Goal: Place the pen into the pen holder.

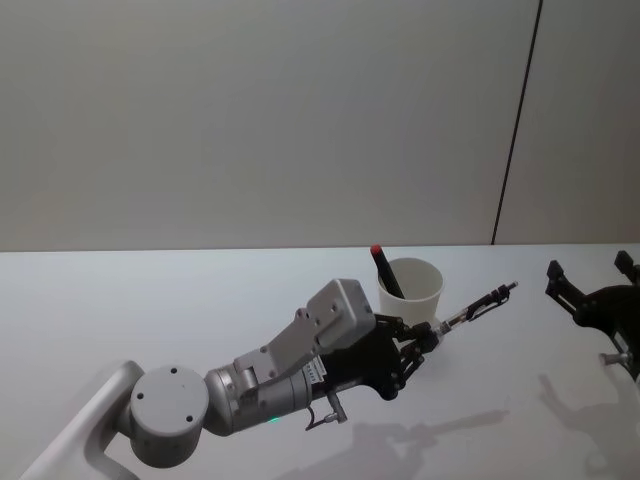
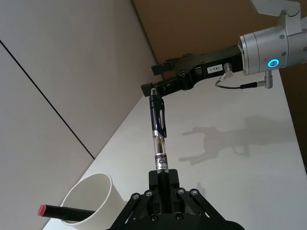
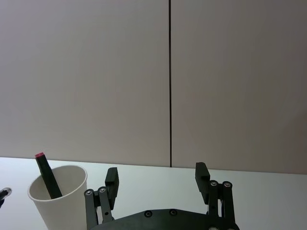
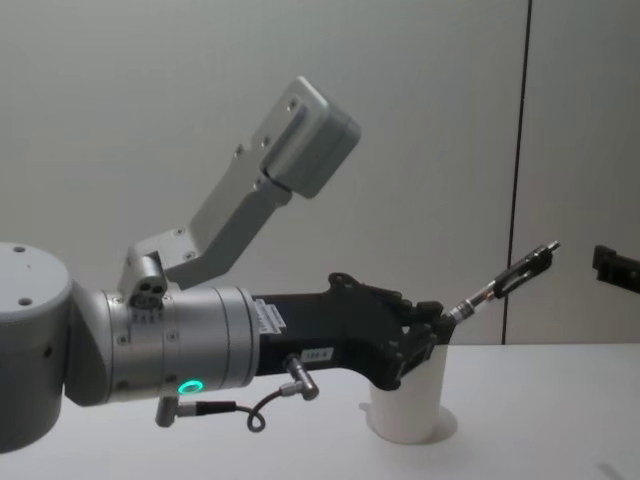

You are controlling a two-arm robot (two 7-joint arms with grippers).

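Left gripper point(image 1: 434, 333) around pen point(image 1: 479, 304), holder point(image 1: 418, 298) alongside

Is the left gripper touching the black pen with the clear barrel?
Touching. The left wrist view shows the left gripper clamped on the black clear-barrelled pen.

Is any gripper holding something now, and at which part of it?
The left gripper is shut on the pen, gripping its clear barrel end; the black clip end sticks out free. The right gripper is open and holds nothing.
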